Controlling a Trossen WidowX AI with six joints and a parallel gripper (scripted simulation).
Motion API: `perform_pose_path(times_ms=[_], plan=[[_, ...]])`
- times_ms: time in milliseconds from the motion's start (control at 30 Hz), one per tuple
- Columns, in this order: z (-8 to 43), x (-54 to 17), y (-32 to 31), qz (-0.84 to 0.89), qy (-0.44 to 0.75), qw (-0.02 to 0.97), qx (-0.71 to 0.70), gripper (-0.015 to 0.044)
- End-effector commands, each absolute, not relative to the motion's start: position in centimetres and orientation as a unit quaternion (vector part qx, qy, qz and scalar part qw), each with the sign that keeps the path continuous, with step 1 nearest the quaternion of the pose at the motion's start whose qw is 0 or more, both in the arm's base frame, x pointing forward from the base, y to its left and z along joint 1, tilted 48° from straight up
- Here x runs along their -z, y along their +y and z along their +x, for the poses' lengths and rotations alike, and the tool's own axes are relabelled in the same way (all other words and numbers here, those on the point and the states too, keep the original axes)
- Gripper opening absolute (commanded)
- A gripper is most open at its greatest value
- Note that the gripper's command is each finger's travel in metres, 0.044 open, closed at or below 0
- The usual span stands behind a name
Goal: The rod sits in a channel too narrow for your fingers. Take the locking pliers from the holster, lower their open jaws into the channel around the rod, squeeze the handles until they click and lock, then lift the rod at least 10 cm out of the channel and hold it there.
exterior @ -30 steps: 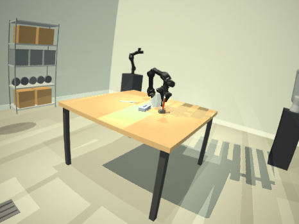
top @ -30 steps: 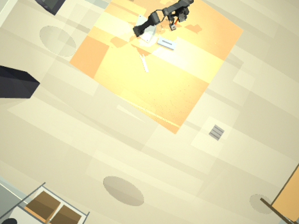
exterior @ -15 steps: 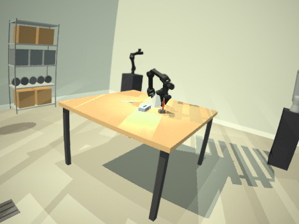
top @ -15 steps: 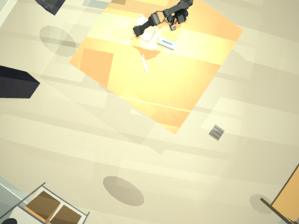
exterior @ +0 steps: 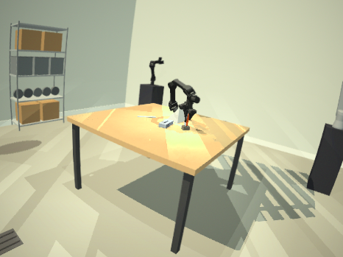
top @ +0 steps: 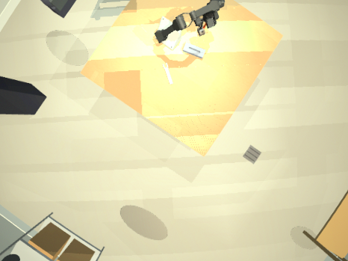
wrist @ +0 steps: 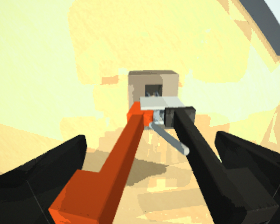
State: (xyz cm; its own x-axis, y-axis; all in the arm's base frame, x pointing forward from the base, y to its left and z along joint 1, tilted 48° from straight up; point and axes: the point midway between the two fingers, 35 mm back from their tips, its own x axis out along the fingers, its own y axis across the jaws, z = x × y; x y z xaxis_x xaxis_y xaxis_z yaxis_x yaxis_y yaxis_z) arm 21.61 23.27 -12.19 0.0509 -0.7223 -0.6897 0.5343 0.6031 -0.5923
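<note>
the locking pliers (exterior: 188,120) (wrist: 122,160) stand upright in the small holster (top: 203,31) (exterior: 185,128) (wrist: 153,79), handles up. the gripper (wrist: 151,138) is spread wide around the handles, holding nothing. just beside the holster, the slotted pale block (top: 193,48) (exterior: 165,124) lies on the wooden table (top: 179,101) (exterior: 129,140).

The pliers' handles (wrist: 120,165) were orange-red at left of centre in the wrist view and black at right. The holster (wrist: 153,79) was plain grey-brown, the gripper (wrist: 151,138) black. In the exterior view's middle, the tabletop (exterior: 129,132) was orange-tan with pale yellow patches, the channel block (exterior: 164,124) pale blue-grey.
</note>
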Motion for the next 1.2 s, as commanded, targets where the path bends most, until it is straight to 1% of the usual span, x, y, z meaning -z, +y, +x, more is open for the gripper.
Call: perform_pose_path(times_ms=[0,1167], plan=[[21.69,12.15,23.28,-0.090,0.533,0.721,0.435,0.0419],[21.69,12.15,23.28,-0.090,0.533,0.721,0.435,0.0372]])
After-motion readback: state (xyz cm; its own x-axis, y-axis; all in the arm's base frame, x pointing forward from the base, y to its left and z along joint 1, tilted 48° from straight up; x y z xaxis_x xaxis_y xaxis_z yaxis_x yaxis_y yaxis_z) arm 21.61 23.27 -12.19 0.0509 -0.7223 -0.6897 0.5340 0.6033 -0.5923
